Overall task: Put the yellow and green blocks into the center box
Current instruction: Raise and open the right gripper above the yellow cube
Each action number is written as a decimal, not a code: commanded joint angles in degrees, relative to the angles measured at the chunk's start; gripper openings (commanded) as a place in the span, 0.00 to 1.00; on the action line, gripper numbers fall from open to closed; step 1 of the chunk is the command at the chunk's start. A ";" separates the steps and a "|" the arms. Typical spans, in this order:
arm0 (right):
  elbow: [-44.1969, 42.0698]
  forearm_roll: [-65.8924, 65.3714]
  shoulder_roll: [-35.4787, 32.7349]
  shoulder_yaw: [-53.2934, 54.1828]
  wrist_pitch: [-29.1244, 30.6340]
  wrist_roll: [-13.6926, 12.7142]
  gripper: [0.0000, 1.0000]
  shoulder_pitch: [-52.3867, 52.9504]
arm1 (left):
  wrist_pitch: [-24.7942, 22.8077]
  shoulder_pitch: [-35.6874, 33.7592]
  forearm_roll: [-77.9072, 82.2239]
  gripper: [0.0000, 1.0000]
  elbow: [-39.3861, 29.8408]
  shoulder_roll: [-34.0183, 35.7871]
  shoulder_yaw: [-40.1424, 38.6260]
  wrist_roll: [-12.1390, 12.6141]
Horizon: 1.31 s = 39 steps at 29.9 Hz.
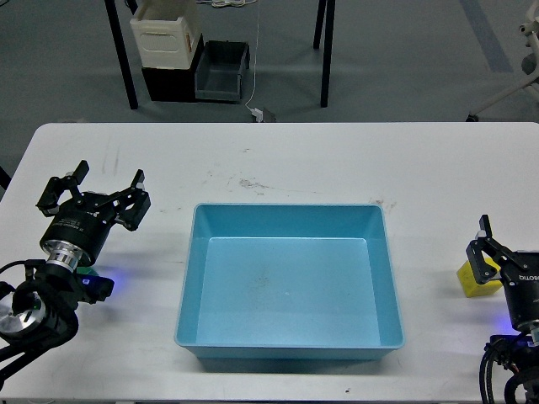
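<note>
The light-blue tray [289, 286] sits mid-desk with nothing in it, so neither block has gone in yet. The yellow block [471, 279] lies on the white desk [295, 164] right of the tray, well apart from its right wall and partly hidden behind the right hand [491, 252]. That hand is just beside or over the block, but only its left finger shows clearly and the rest runs off the frame's edge; it is spread, not pinching. The left hand [101, 192] stands left of the tray with its two fingers spread wide and nothing between them. A sliver of green [83, 272], probably the green block, peeks out beneath that arm's wrist, near of the fingers.

The step in hand looks like the first pick. To do it well, each hand should come straight down with fingers straddling opposite faces of the cube, close squarely, then lift high enough to clear the tray's raised rim before crossing inward and releasing low over the floor.

There is open desk on both sides of the tray. Both blocks lie toward the desk's side edges, so a nudge outward could lose one.
</note>
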 commanded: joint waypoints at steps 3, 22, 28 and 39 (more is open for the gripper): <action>-0.08 -0.05 0.00 0.09 0.11 0.07 1.00 0.02 | 0.00 1.05 -0.18 1.00 0.09 0.09 -0.39 0.00; 1.77 -58.74 -19.66 -2.00 -2.51 -0.11 1.00 24.08 | 0.00 1.58 -0.18 1.00 0.44 0.45 -0.65 0.00; 1.24 -72.36 -38.02 -18.77 -7.79 -0.11 0.99 35.51 | 0.00 2.63 -0.18 1.00 0.53 0.36 -0.65 0.00; 1.51 -108.14 -60.81 -48.75 -7.71 24.82 0.99 53.80 | 0.00 2.54 -0.18 1.00 0.53 0.45 -0.74 0.00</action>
